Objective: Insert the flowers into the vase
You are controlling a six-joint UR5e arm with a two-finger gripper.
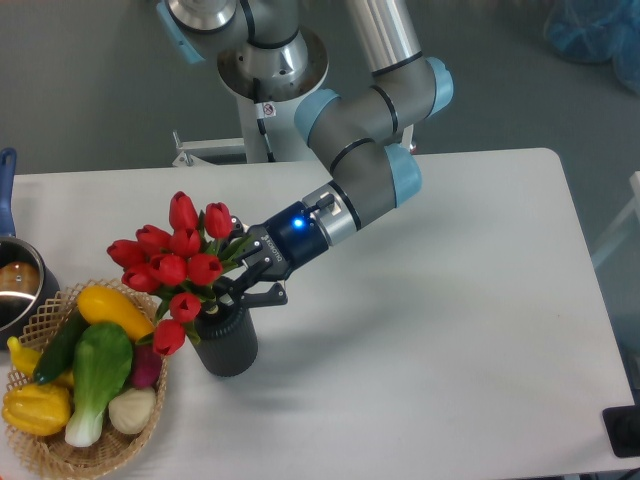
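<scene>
Flowers (172,262): the red bunch stands with its stems in the mouth of the vase (228,343), near the left side of the bench (450,300); I see the blooms leaning left over the basket rim. Far left, a metal pot (14,285) with a blue handle sits at the bench edge. In front of it, a wicker basket (40,310) holds yellow, green and purple vegetables (95,370). The vase, dark and ribbed, stands upright just beside the basket. To its right, the gripper (232,281) reaches in from the arm (370,165); its fingers (262,293) are spread on either side of the green stems just above the vase mouth, and I cannot tell whether they press on the stems.
</scene>
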